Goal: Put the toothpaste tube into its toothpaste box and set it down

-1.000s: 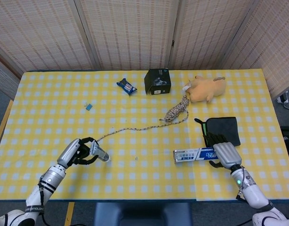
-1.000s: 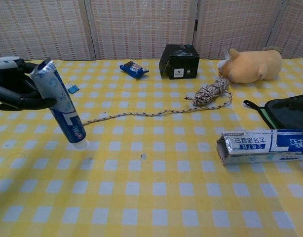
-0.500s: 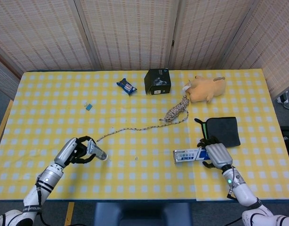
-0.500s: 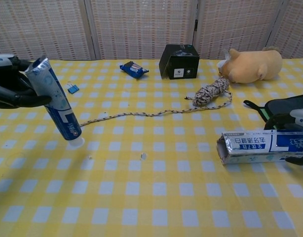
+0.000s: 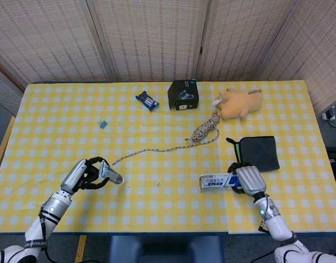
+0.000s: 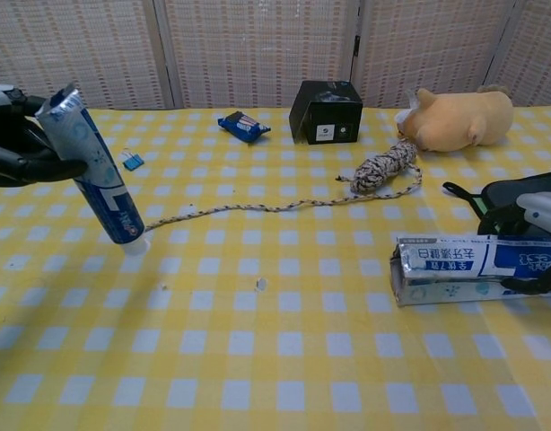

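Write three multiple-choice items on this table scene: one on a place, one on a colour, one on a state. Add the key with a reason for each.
1. Where does the black cube box stand?
A. near the far edge of the table, beside the plush toy
B. at the near edge, beside the toothpaste box
C. on the black pouch

2. What colour is the checked tablecloth?
A. red and white
B. yellow and white
C. green and white

3. What is the left hand doing?
A. resting flat and empty on the table
B. pulling the rope
C. holding the toothpaste tube, cap end down

Key: 1 A, it stands at the far side, left of the plush toy. 2 B, the squares are yellow and white. 3 C, the fingers wrap the toothpaste tube, its cap pointing at the table.
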Action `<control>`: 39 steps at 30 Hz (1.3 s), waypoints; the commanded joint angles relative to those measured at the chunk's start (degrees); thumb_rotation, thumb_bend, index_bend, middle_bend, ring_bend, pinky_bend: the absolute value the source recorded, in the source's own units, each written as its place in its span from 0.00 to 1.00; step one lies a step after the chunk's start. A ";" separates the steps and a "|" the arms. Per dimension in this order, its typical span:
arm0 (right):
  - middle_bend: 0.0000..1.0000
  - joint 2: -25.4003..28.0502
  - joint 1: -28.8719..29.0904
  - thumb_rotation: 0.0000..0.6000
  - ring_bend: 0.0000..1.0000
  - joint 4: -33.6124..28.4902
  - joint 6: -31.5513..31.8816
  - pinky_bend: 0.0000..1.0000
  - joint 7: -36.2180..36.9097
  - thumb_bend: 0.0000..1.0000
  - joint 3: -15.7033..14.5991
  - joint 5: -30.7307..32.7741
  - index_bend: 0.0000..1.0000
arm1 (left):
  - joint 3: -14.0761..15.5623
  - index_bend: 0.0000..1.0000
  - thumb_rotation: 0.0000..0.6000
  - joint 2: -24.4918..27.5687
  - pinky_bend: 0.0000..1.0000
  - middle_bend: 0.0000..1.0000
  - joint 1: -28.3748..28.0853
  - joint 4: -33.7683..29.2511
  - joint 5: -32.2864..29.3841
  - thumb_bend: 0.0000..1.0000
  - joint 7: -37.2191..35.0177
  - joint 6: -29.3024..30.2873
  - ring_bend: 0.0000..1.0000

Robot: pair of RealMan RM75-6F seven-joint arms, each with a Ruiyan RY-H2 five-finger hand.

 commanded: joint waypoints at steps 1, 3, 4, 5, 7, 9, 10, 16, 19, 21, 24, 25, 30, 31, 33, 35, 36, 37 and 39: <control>0.34 0.40 -0.21 1.00 0.31 -1.19 1.07 0.28 1.57 0.31 0.15 -1.05 0.47 | -1.16 0.75 1.00 -0.05 1.00 1.00 -0.69 -1.65 -3.11 0.41 1.40 -0.27 1.00; 0.34 0.96 -0.31 1.00 0.31 -2.36 1.55 0.28 2.97 0.31 0.33 -1.54 0.47 | -0.75 0.75 1.00 -0.42 1.00 1.00 0.33 -2.23 -1.12 0.41 2.03 2.19 1.00; 0.34 1.22 -0.34 1.00 0.31 -2.90 1.77 0.28 3.59 0.31 0.47 -1.69 0.47 | -0.96 0.75 1.00 -0.38 1.00 1.00 0.38 -2.34 -0.83 0.41 2.17 2.68 1.00; 0.34 1.45 -0.39 1.00 0.31 -3.40 2.05 0.28 4.24 0.31 0.63 -1.87 0.47 | -1.08 0.75 1.00 -0.18 1.00 1.00 0.40 -2.70 -0.60 0.41 2.28 2.91 1.00; 0.34 1.76 -0.50 1.00 0.31 -4.57 2.72 0.28 6.23 0.31 1.12 -2.22 0.47 | -1.84 0.75 1.00 0.78 1.00 1.00 0.16 -3.98 -0.66 0.41 2.20 2.98 1.00; 0.34 1.91 -0.55 1.00 0.31 -5.17 2.90 0.28 7.58 0.31 1.36 -2.32 0.47 | -2.20 0.75 1.00 1.59 1.00 1.00 -0.07 -4.94 -0.99 0.41 2.19 2.56 1.00; 0.34 1.93 -0.56 1.00 0.31 -5.33 2.94 0.28 7.96 0.31 1.44 -2.32 0.47 | -2.34 0.75 1.00 1.78 1.00 1.00 -0.14 -5.19 -1.06 0.41 2.19 2.51 1.00; 0.33 -1.21 -1.01 1.00 0.32 -5.75 5.62 0.28 21.11 0.31 4.06 -3.35 0.47 | -4.60 0.75 1.00 5.47 1.00 1.00 -1.01 -11.28 -3.30 0.41 2.23 1.58 1.00; 0.33 -3.20 -0.81 1.00 0.32 -3.86 6.03 0.28 27.88 0.31 4.13 -5.03 0.47 | -5.31 0.75 1.00 6.59 1.00 1.00 -1.49 -13.24 -4.69 0.41 2.76 1.07 1.00; 0.33 -3.86 -0.55 1.00 0.32 -3.05 5.97 0.28 30.11 0.31 3.93 -5.90 0.47 | -5.73 0.75 1.00 7.14 1.00 1.00 -1.82 -14.05 -5.66 0.41 3.07 0.71 1.00; 0.33 -4.63 -0.34 1.00 0.32 -2.38 6.29 0.28 32.06 0.31 3.48 -7.12 0.47 | -6.68 0.75 1.00 8.16 1.00 1.00 -2.19 -15.19 -7.43 0.41 2.48 0.22 1.00; 0.33 -4.77 -0.29 1.00 0.32 -2.30 6.39 0.28 32.53 0.31 3.41 -7.37 0.47 | -6.97 0.75 1.00 8.47 1.00 1.00 -2.27 -15.39 -7.83 0.41 2.11 0.04 1.00; 0.33 -6.16 -0.02 1.00 0.32 -1.10 6.73 0.28 34.99 0.31 3.16 -8.16 0.47 | -8.43 0.75 1.00 9.76 1.00 1.00 -2.74 -15.95 -9.00 0.42 0.28 -0.70 1.00; 0.32 -6.55 0.15 1.00 0.32 -0.73 6.41 0.28 35.37 0.31 3.06 -8.11 0.47 | -8.85 0.75 1.00 10.02 1.00 1.00 -2.93 -16.03 -9.36 0.42 -0.23 -0.95 1.00; 0.32 -7.40 0.51 1.00 0.32 -0.01 5.94 0.28 35.92 0.31 3.10 -7.95 0.47 | -9.77 0.76 1.00 10.64 1.00 1.00 -3.39 -16.19 -10.16 0.42 -1.27 -1.59 1.00; 0.32 -8.45 0.83 1.00 0.32 0.86 5.81 0.28 36.22 0.31 3.32 -7.82 0.47 | -10.85 0.76 1.00 11.30 1.00 1.00 -3.84 -16.44 -11.14 0.42 -2.47 -2.18 1.00; 0.32 -9.05 0.99 1.00 0.32 1.33 5.81 0.28 36.46 0.31 3.45 -7.79 0.47 | -11.42 0.76 1.00 11.70 1.00 1.00 -4.07 -16.62 -11.66 0.42 -3.11 -2.55 1.00; 0.32 -9.89 1.23 1.00 0.32 1.96 5.79 0.28 36.99 0.31 3.66 -7.74 0.47 | -12.18 0.76 1.00 12.29 1.00 1.00 -4.35 -16.93 -12.33 0.42 -3.98 -3.02 1.00; 0.32 -11.28 1.66 1.00 0.32 2.96 5.57 0.28 38.13 0.31 4.16 -7.38 0.47 | -13.25 0.76 1.00 13.10 1.00 1.00 -4.69 -17.44 -13.19 0.42 -5.04 -3.47 1.00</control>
